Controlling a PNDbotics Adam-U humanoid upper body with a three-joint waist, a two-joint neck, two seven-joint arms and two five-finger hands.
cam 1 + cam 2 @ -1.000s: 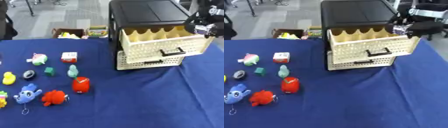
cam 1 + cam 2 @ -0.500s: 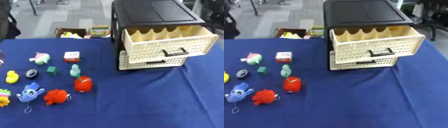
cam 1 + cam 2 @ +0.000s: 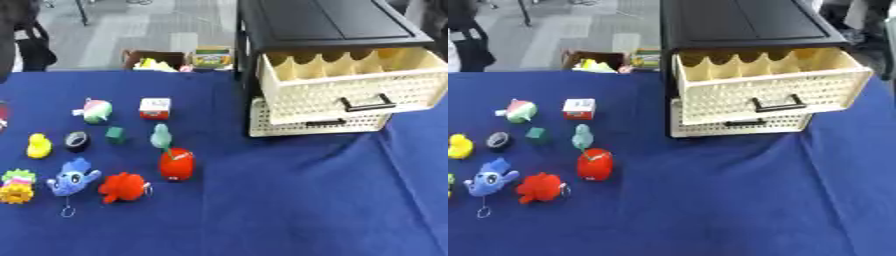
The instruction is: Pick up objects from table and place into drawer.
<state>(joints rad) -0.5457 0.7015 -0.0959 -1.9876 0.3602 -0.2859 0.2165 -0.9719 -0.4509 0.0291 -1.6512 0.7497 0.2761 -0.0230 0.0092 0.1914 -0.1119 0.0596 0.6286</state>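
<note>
The right hand that was at the top drawer's right corner a second ago is gone from both views, and the left hand isn't visible either, so neither hand's finger state can be told. The black cabinet (image 3: pixel 741 20) now stands unobstructed with its top drawer (image 3: pixel 767 85) pulled out (looks empty from here, dividers along the back), the lower drawer (image 3: pixel 741 125) closed. So the opening step looks done and picking is next. The toys all lie on the blue table (image 3: pixel 710 200) well to the drawer's left: red toy (image 3: pixel 176 163) nearest, then teal figure, green cube, blue fish (image 3: pixel 72 177), yellow duck (image 3: pixel 38 145). Nothing has been picked up yet.
</note>
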